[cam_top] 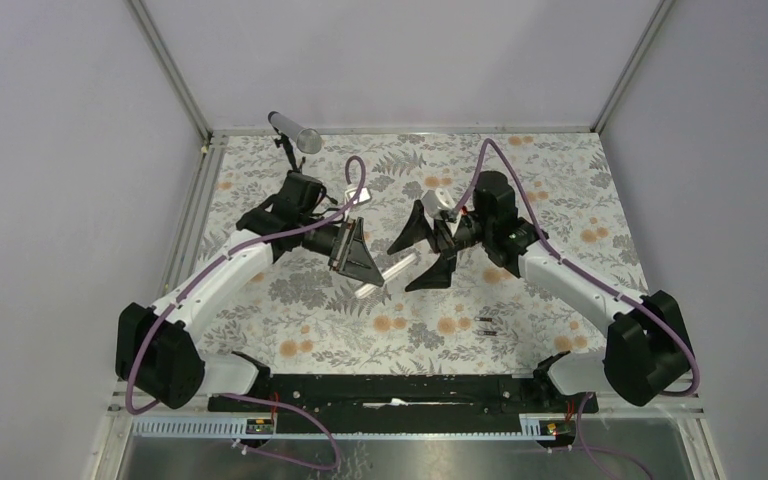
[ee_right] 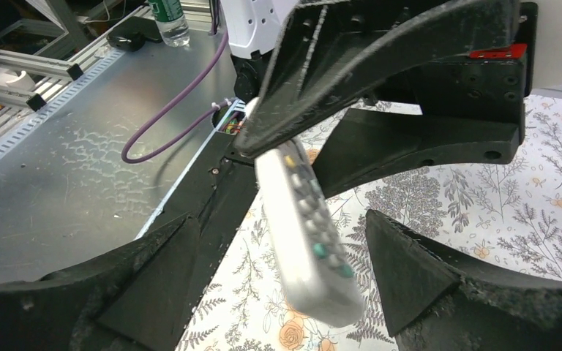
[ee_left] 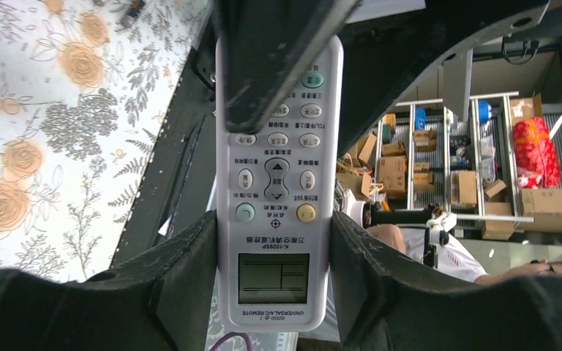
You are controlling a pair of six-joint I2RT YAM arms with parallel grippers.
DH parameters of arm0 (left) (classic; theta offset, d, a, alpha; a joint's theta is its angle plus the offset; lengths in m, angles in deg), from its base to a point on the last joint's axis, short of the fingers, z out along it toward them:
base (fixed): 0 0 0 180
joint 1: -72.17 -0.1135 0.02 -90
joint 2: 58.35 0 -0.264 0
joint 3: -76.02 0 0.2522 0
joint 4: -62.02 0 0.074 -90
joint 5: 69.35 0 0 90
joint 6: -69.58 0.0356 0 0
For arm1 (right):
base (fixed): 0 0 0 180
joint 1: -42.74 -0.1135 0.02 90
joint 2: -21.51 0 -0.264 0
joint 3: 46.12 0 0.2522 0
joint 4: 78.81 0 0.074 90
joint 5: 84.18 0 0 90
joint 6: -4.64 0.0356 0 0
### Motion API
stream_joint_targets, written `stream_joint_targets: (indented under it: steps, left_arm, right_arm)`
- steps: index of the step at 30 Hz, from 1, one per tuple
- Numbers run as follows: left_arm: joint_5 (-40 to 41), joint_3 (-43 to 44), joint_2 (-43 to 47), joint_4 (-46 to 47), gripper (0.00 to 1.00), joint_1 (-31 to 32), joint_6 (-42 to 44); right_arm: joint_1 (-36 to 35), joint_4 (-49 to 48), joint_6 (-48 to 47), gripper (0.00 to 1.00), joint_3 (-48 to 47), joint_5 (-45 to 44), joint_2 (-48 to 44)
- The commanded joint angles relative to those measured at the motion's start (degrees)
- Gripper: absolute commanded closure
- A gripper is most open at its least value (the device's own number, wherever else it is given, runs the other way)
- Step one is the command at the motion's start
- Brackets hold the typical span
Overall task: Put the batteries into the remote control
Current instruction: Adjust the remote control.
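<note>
Clamping the slim white remote control, rough black left fingers grip; wedge-shaped right fingers gape apart.

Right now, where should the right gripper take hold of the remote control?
Probably at its free button end, coming end-on: the remote control sticks out of the left gripper toward the open right gripper, whose jaws flank its flat face and back.
</note>
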Motion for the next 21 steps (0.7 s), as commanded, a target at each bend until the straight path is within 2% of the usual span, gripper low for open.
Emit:
stream_joint_targets:
  steps: [1, 4, 10, 15, 20, 21]
  left_arm:
    - [-3.3, 2.3, 2.1, 1.0, 0.59, 2.8, -0.8]
    - [-3.5, 2.3, 2.1, 1.9, 0.59, 3.3, -1.7]
    - [-4.9, 2.0, 3.5, 8.7, 0.59, 4.0, -7.6]
    - [-5.7, 1.6, 5.2, 12.4, 0.59, 4.4, -12.2]
    - [-6.0, -0.5, 6.5, 17.6, 0.59, 4.5, -16.3]
    - [-5.9, -0.8, 6.5, 18.2, 0.59, 4.5, -16.8]
  right_arm:
    - [-1.2, -1.2, -1.7, 0.12, -0.5, 2.4, 0.4]
    - [-1.8, -3.2, 0.1, 0.17, -0.1, 1.9, 0.1]
    - [-1.8, -8.6, 5.2, 0.37, 1.1, 2.3, -0.3]
    - [-1.8, -12.6, 8.0, 0.41, 2.3, 3.9, -1.5]
    - [-1.9, -21.1, 15.2, 0.56, 3.6, 3.9, -2.9]
    - [-1.9, -23.1, 17.0, 0.56, 3.9, 4.0, -3.2]
